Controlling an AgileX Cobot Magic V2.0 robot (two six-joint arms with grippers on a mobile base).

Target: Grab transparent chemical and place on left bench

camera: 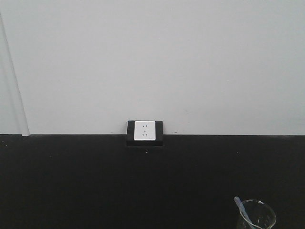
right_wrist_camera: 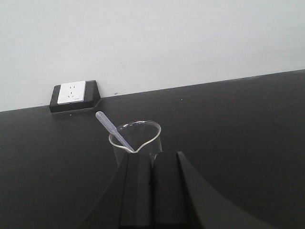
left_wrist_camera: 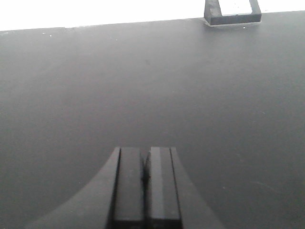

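The transparent chemical, a small clear glass beaker (right_wrist_camera: 143,136) with a pale bluish rod (right_wrist_camera: 112,128) leaning to the left, stands some way ahead of my right gripper's (right_wrist_camera: 152,155) tips. The jaws are closed to a thin slit, with nothing held in it and the beaker free beyond. The fingers hide its base. The beaker also shows at the bottom right of the front view (camera: 259,217). The matte black bench top (camera: 95,181) lies under it. My left gripper (left_wrist_camera: 145,150) is shut and empty above the bare black top (left_wrist_camera: 143,86).
A white wall socket in a black frame (camera: 145,131) sits where the bench meets the white wall; it also shows in the left wrist view (left_wrist_camera: 233,12) and the right wrist view (right_wrist_camera: 72,94). Black bench surface (right_wrist_camera: 238,124) spreads around the beaker.
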